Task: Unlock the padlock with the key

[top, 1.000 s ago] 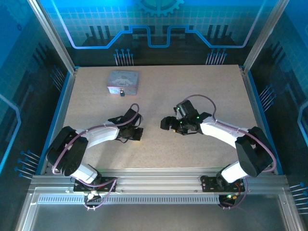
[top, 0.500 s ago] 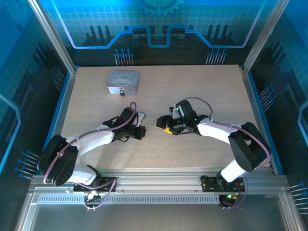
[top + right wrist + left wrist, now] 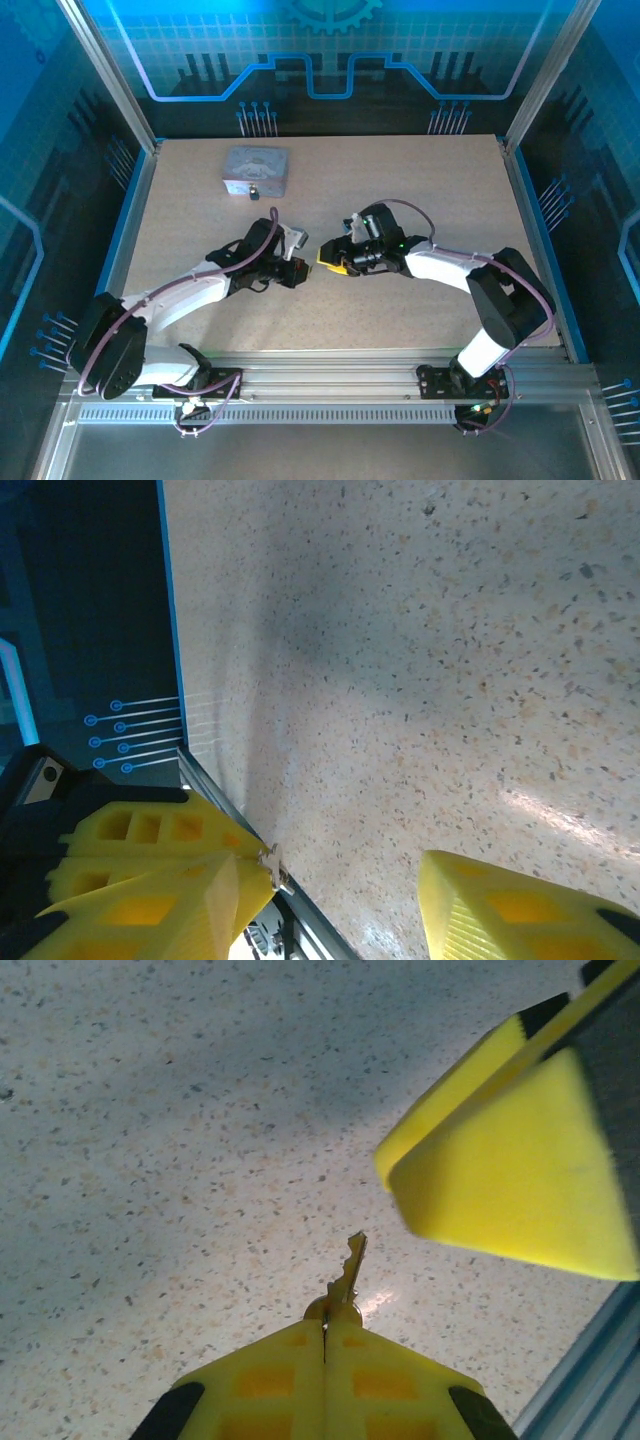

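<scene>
- Pinching the key by its head, the left gripper has its yellow jaws pressed flat together. The toothed blade pokes out ahead over the speckled table.
- The right gripper sits nose to nose with it at mid-table, jaws spread wide. Its wrist view shows one yellow finger low on the right with a broad stretch of bare table beside it. Nothing in its grasp.
- In the left wrist view, a right finger hangs just above and beside the key's tip, apart from it, no contact.
- And the padlock? It hangs on the front of the metal box at the back left of the table, well apart from both grippers.
- My read: this is the key-handling step, not the unlocking. It looks like a handover or re-grip between the two grippers, though I can't be sure of that.
- Next move, as I judge it: the open jaws need to line up on either side of the blade and close squarely while the left holds the head steady. The blade is thin, so a skewed pinch could twist or drop it.
- After that the key must travel to the padlock and find the keyhole. Which face carries the keyhole I can't tell from above.
</scene>
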Controlling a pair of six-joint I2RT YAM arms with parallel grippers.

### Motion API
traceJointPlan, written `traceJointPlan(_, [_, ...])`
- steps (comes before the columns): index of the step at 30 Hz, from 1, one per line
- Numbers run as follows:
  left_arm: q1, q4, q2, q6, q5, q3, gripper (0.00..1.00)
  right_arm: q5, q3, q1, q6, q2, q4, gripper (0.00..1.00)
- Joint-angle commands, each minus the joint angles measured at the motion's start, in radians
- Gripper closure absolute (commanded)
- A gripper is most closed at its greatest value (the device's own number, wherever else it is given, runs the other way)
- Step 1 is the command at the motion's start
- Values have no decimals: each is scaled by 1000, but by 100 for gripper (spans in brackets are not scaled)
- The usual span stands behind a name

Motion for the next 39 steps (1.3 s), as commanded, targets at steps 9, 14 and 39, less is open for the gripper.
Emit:
traceJointPlan(9, [-12,-22,-35,0,60,31,100,-59,77,32,-6,13,-8,61])
traceJointPlan(14, [-12,-34,-54,3,59,29,100,-62,84,40,-3,21,-10,65])
traceJointPlan(39, [-11,-27,-114,-24,18,-2,100,-46,142,66,-27,15,-115,93])
